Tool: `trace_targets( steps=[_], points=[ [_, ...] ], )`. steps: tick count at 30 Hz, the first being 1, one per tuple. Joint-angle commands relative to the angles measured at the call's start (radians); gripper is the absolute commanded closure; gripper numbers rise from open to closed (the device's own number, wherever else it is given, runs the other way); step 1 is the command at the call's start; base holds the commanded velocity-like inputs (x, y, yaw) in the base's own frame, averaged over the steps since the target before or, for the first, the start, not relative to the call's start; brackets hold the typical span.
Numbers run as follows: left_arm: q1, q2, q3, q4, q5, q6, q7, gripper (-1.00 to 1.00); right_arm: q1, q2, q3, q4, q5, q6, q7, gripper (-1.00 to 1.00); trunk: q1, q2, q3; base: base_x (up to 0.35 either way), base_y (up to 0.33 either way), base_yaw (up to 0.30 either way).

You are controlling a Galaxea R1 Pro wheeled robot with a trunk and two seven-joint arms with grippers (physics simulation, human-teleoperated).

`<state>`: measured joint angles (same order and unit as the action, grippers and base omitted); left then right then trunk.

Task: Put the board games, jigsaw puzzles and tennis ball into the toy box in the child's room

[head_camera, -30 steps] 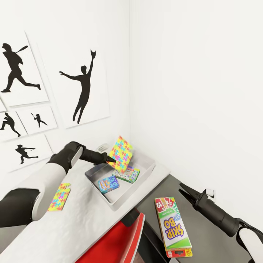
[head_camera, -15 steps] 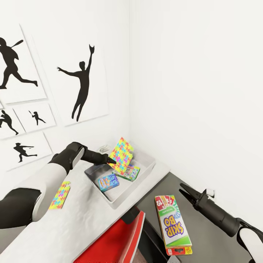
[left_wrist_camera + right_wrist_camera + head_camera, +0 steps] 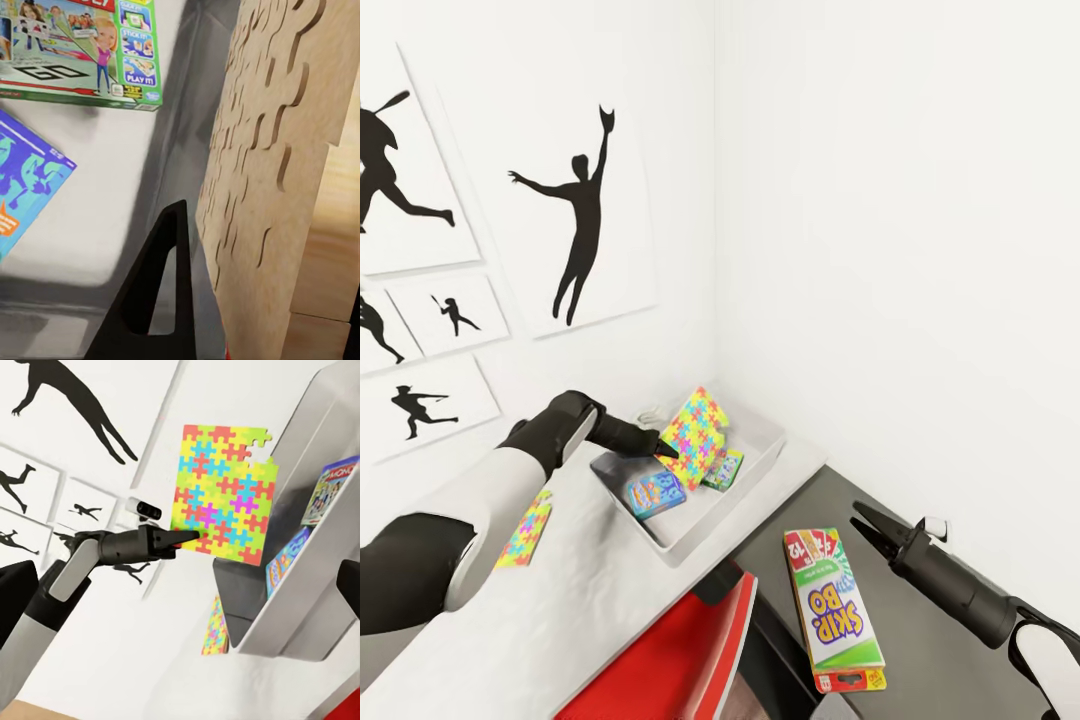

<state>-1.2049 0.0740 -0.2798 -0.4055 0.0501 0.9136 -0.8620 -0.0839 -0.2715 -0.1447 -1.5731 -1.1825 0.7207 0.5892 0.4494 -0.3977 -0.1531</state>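
Over the toy box (image 3: pixel 760 452), left gripper (image 3: pixel 666 449) pinching jigsaw puzzle (image 3: pixel 696 437) tilted on edge, right gripper (image 3: pixel 863 523) spread.

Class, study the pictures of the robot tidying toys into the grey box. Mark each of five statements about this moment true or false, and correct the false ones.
1. The left gripper holds a jigsaw puzzle tilted over the toy box. True.
2. The SKIP-BO box lies inside the toy box. False: it lies outside, on a dark surface below the table.
3. The small blue game lies in the toy box. True.
4. The right gripper grips the SKIP-BO box. False: it is open and holds nothing.
5. A second puzzle lies on the table. True.
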Motion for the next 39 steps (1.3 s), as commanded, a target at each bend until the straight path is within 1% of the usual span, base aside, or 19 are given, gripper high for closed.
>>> trace_targets(
  steps=[1, 7, 13, 33, 36, 39],
  points=[
    [-0.001, 0.001, -0.012, -0.001, 0.006, 0.005, -0.002, 1.00, -0.001, 0.000, -0.001, 0.000, -0.004, 0.007, 0.000, -1.00, 0.001, -0.002, -0.004, 0.000, 0.000, 0.000],
    [-0.001, 0.002, -0.023, -0.001, 0.005, 0.002, -0.004, 1.00, -0.001, 0.000, -0.001, 0.000, -0.004, 0.007, 0.000, -1.00, 0.001, -0.002, -0.014, 0.000, 0.000, 0.000],
    [-0.001, 0.001, -0.025, -0.001, 0.003, -0.025, -0.005, 1.00, -0.001, 0.000, -0.001, 0.000, -0.005, 0.007, 0.000, -1.00, 0.001, -0.002, -0.023, 0.000, 0.000, 0.000],
    [-0.001, 0.000, -0.029, -0.001, 0.001, -0.050, 0.008, 1.00, -0.001, 0.000, -0.001, 0.000, -0.005, 0.006, 0.000, -1.00, 0.001, -0.002, -0.056, 0.000, 0.000, 0.000],
    [-0.001, 0.000, -0.041, -0.001, 0.001, -0.055, 0.009, 1.00, -0.001, 0.000, -0.001, 0.000, -0.004, 0.006, 0.000, -1.00, 0.001, -0.002, -0.061, 0.000, 0.000, 0.000],
    [-0.001, 0.001, -0.076, -0.001, 0.001, -0.058, 0.009, 1.00, -0.001, 0.000, -0.001, 0.000, -0.004, 0.007, 0.000, -1.00, 0.001, -0.002, -0.066, 0.000, 0.000, 0.000]
  ],
)
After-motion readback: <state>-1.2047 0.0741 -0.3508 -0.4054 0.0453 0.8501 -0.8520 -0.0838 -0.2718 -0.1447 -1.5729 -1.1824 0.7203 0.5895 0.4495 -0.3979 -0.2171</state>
